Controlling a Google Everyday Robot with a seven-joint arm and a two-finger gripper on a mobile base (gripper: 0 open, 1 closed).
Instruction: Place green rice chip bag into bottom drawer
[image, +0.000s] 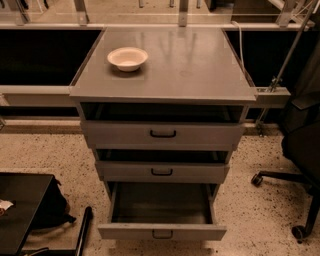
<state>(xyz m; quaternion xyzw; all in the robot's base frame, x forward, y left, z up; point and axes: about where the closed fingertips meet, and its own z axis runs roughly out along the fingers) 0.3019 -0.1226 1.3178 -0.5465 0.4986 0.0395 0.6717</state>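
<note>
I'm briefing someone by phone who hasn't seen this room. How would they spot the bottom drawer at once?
Find the grey cabinet with a white bowl on top. The bottom drawer is the lowest of three in its front, near the speckled floor. Unlike the two above, it is pulled far out, showing a dark interior; the hand is not in view.
</note>
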